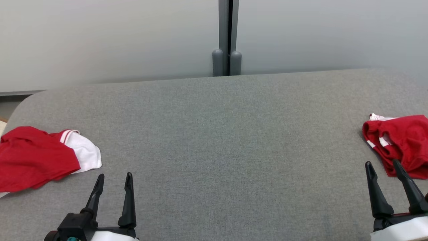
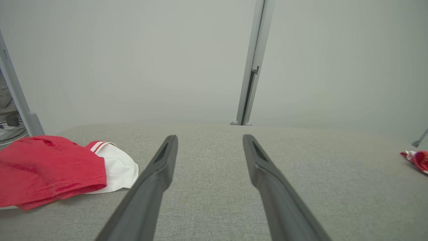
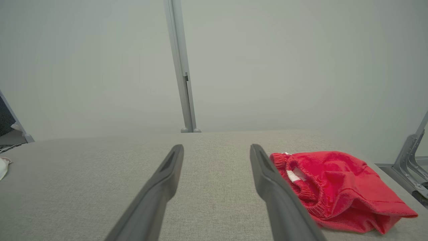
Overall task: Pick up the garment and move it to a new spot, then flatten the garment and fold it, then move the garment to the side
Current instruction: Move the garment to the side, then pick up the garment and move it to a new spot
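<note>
Work appears not yet begun: left gripper [image 1: 114,175] and right gripper [image 1: 382,162] stand spread and empty over the table [image 1: 217,134], the crumpled red garment [image 1: 404,140] unlifted just beside the right fingers [image 1: 374,187], a red-and-white garment [image 1: 33,157] outside the left fingers [image 1: 127,201].

red shirt [image 1: 36,157]: white striped-cuff sleeve, crumpled, unfolded, at left edge of grey table [image 1: 214,134] | red shorts [image 1: 401,140]: elastic waistband, white trim, bunched, at right edge | well apart
</note>
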Controlling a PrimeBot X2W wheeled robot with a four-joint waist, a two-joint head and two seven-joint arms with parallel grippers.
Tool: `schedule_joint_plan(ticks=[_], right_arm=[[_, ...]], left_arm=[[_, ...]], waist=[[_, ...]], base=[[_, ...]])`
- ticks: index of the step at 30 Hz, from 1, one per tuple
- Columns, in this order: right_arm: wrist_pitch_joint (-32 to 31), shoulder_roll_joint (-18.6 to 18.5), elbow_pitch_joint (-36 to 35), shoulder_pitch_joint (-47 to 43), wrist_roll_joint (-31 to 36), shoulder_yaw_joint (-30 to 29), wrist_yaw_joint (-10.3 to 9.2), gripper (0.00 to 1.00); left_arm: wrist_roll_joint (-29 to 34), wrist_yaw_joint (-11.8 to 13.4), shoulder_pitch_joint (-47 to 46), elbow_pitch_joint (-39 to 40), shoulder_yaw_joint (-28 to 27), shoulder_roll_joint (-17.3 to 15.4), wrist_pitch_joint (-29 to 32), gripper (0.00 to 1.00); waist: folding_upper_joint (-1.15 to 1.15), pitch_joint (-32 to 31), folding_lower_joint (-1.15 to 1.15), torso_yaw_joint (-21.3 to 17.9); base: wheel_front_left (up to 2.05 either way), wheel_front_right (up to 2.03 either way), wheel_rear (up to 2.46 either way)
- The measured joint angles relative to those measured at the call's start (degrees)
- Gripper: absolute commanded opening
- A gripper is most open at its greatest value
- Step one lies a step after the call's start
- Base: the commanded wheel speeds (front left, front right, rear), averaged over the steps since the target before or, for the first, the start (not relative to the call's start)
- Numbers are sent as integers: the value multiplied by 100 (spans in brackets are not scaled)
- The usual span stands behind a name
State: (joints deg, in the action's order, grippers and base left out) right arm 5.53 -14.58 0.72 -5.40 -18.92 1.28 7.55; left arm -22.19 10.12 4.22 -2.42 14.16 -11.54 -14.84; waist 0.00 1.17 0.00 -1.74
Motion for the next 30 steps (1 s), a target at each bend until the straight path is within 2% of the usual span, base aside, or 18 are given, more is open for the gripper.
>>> schedule_joint_plan(ticks=[10,30], right_arm=[[-208,152,-339,-474,91,-123,0,100],[-196,163,-400,-514,133,-189,0,100]], left_arm=[[-67,-53,280,-1,81,-105,119,100],[-53,2,231,-3,194,-149,194,100]], waist=[[0,-360,0,135],[0,-353,0,176]], base=[[0,0,0],[0,0,0]])
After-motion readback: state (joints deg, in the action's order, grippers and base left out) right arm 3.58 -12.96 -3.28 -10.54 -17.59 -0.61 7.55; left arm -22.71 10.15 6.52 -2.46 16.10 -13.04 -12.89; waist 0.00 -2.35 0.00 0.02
